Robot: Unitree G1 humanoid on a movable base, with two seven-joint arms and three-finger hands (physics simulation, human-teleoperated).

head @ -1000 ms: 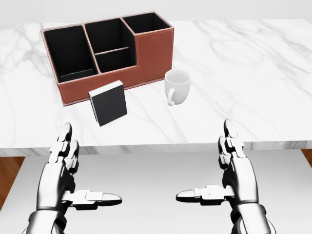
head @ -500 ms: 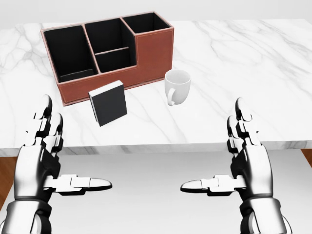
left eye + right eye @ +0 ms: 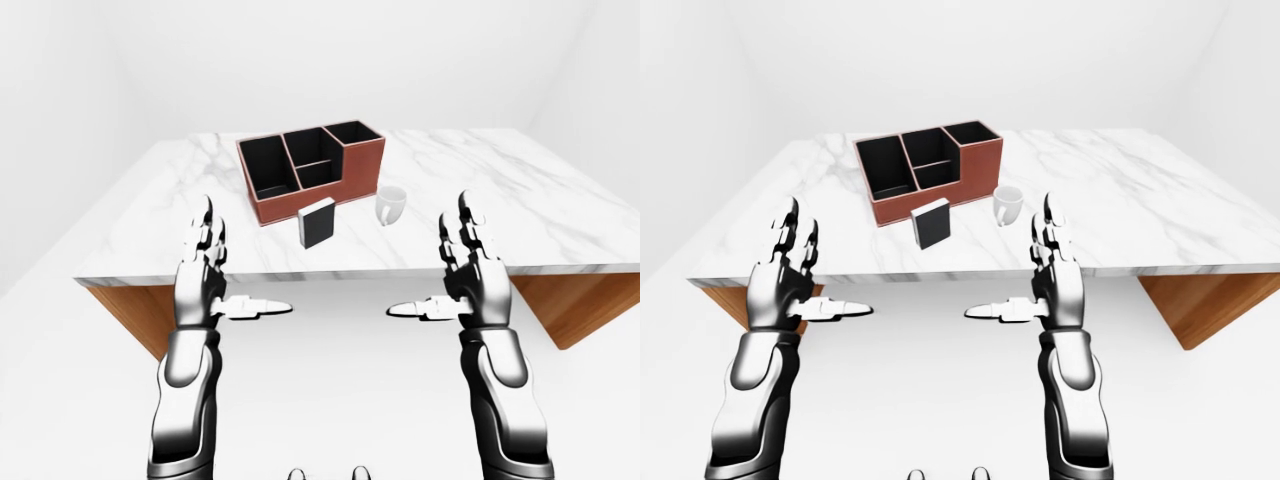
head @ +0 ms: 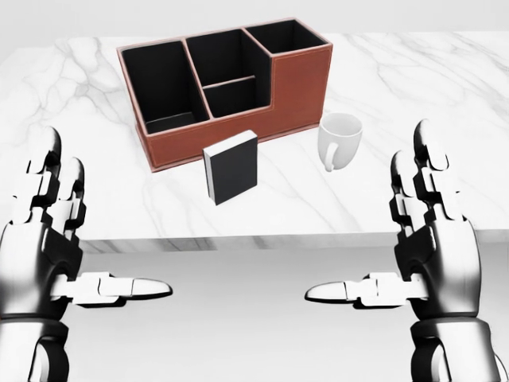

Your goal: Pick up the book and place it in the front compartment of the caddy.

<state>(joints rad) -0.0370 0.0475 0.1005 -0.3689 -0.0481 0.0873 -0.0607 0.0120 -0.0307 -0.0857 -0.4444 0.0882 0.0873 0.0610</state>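
We see the left hand (image 4: 48, 247) cut off by the head view's left edge. The book (image 4: 231, 167) hides part of the caddy (image 4: 298, 87) wall. The tabletop (image 4: 413, 72) runs past both side edges.

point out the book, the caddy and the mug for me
book (image 4: 233, 169), head view, on its dark cover
caddy (image 4: 301, 86), head view, on its brown outer wall
mug (image 4: 342, 139), head view, on its white side
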